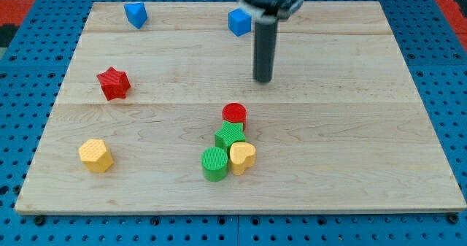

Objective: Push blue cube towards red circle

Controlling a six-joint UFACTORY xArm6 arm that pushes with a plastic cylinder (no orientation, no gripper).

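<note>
Near the view's bottom of the wooden surface [350, 166], the red circle [234, 114] tops a small cluster. My tip [263, 80] sits between it and the blue cube [239, 22] at the far edge. There is no pincer; best circle behind the cube, then push straight down-view

The pale wooden tabletop [343, 151] lies on a blue pegboard [22, 107], and the green star [230, 135] near its middle serves as the landmark for the rest. Touching the green star on its lower side are the green cylinder [214, 163], toward the view's bottom left of it, and the yellow heart [242, 158], toward the view's bottom right of it. Well to the view's left of the green star, the red star [113, 83] sits higher up and the yellow hexagon [95, 155] a little lower, while a blue wedge-like block [136, 14] lies far off toward the view's top left.
</note>
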